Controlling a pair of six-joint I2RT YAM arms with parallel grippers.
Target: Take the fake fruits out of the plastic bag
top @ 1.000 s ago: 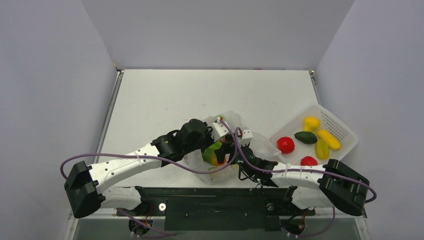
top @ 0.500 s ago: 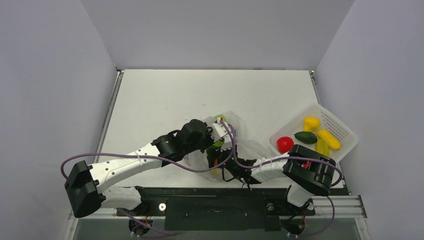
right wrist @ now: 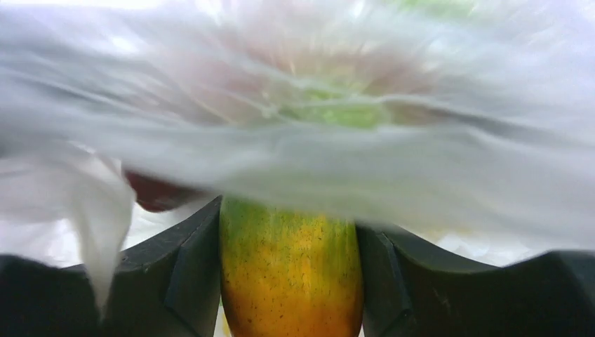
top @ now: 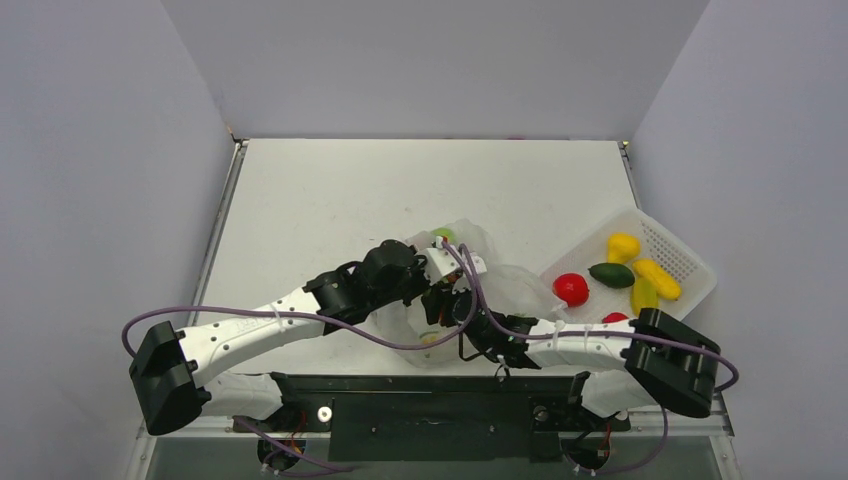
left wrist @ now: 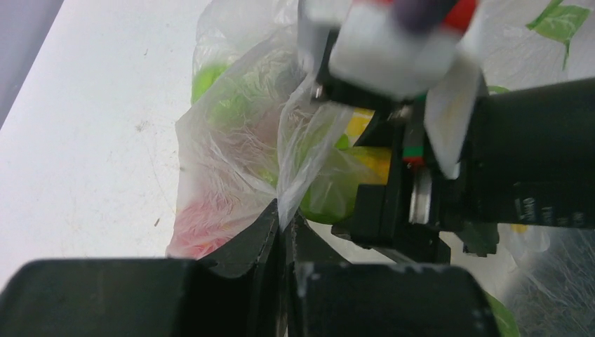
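Fruit extraction under way | left gripper [left wrist: 281,221] pinches plastic bag [left wrist: 231,154] film | right gripper [right wrist: 289,217] clasps green-yellow mango [right wrist: 289,281] inside bag | next: likely a slow withdrawal clear of the film

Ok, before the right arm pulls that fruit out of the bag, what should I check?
1. Left gripper pinching the plastic bag film: ok.
2. Green-orange fruit sits in the right gripper, both fingers touching it: ok.
3. No film trapped between finger and fruit: cannot tell; film drapes over one finger.
4. Clear way out through the bag mouth: cannot tell; blurred film crosses the wrist view.
5. Room in the white basket: ok.
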